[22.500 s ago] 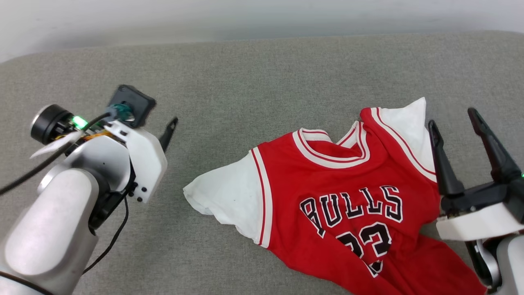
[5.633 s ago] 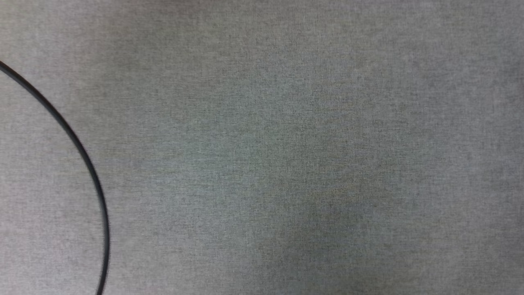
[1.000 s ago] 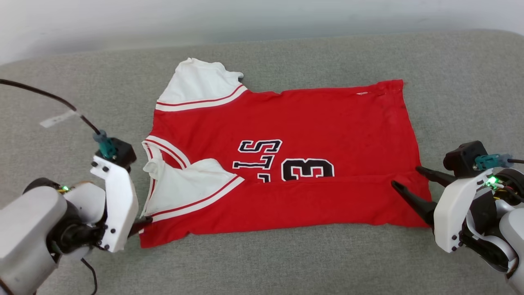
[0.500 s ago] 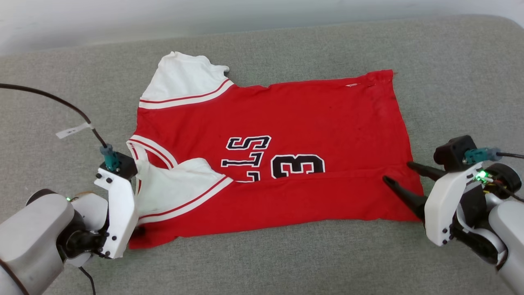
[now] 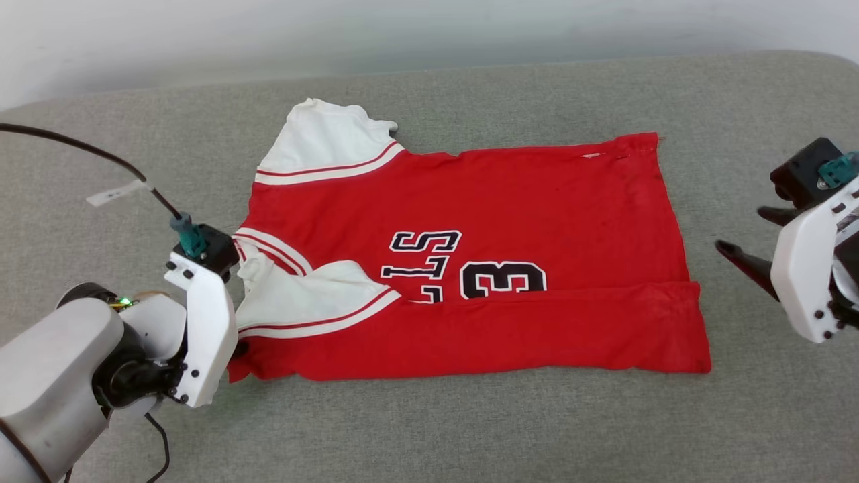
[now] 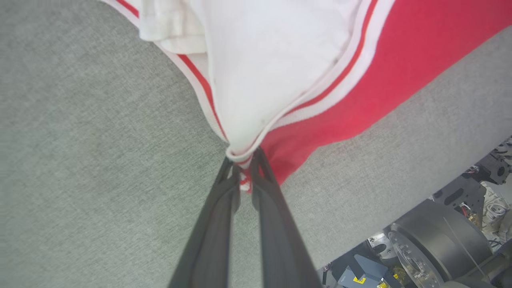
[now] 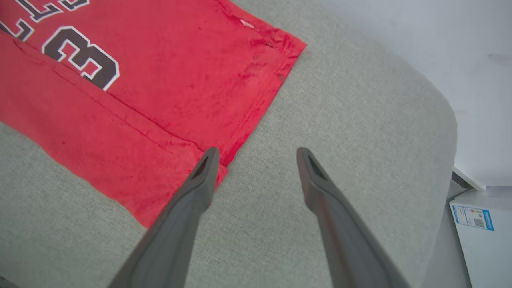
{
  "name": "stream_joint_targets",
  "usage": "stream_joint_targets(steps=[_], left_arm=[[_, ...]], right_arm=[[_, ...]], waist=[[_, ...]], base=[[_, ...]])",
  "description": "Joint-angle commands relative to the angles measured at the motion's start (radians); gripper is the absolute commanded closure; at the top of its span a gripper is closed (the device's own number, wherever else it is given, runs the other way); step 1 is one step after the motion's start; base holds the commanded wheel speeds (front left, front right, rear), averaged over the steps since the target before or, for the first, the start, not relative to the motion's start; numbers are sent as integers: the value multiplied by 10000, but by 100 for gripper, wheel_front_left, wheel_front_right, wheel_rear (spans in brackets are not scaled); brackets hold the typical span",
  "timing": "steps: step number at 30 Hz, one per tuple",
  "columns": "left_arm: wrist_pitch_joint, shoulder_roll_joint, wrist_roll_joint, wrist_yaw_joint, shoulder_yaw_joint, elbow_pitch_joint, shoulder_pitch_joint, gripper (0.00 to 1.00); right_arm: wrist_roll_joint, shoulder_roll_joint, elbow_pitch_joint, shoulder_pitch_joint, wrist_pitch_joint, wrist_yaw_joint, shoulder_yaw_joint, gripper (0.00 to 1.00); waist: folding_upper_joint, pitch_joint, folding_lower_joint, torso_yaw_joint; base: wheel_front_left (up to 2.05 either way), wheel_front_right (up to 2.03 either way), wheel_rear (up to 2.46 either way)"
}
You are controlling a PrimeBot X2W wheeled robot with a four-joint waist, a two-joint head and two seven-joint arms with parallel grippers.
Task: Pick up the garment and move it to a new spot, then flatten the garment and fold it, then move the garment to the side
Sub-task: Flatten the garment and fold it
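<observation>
The garment (image 5: 470, 268), a red jersey with white sleeves, lies sideways and flat on the grey cushion (image 5: 429, 429). Its near long edge is folded up over the black letters and number. My left gripper (image 5: 236, 350) is at the garment's near left corner, its fingertips mostly hidden behind its white plate. In the left wrist view the left gripper (image 6: 244, 176) is shut on that corner of the garment (image 6: 280, 80), pinching red cloth and striped trim. My right gripper (image 5: 745, 238) hangs open to the right of the hem. In the right wrist view the right gripper (image 7: 257, 154) holds nothing, beside the garment (image 7: 120, 80).
A pale wall (image 5: 429, 27) runs behind the cushion. The cushion's rounded end (image 7: 432, 104) drops off past the hem, with a white labelled box (image 7: 476, 218) beyond it. A black cable (image 5: 80, 151) arcs over the left arm. The robot's base (image 6: 436, 240) shows below the cushion's near edge.
My left gripper has shut on the garment's near left corner. My right gripper has drawn back from the hem, to the right and farther away, still open. The head camera shifted slightly.
</observation>
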Motion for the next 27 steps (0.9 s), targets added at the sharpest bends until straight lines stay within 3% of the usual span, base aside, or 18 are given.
stream_joint_targets(steps=[1, 5, 9, 18, 25, 27], left_arm=[[20, 31, -9, -16, 13, -71, -77, 100], [33, 97, 68, 67, 79, -369, -262, 100], [13, 1, 155, 131, 96, -662, -394, 100], [-63, -201, 419, 146, 13, -1065, -594, 100], [-226, -213, 439, 87, -80, -1033, -403, 100], [-266, -170, 402, 73, -111, -985, -291, 100]], right_arm=[[193, -157, -113, -236, 386, -6, 232, 0], [1143, -602, -225, -738, 2251, -7, 1045, 0], [1919, -499, 184, -861, 3268, -6, 1369, 0], [2865, 541, 1540, -191, 3056, -6, 1444, 0], [3043, 1367, 2057, 742, 2747, 10, 2224, 0], [2970, 1405, 2089, 700, 2503, 10, 2269, 87]], waist=[[0, 24, 0, 52], [0, 128, 0, 166], [0, 372, 0, 309], [0, 1004, 0, 613], [0, 1145, 0, 655], [0, 1063, 0, 621]], base=[[0, 0, 0], [0, 0, 0], [0, 0, 0], [0, 0, 0], [0, 0, 0], [0, 0, 0]])
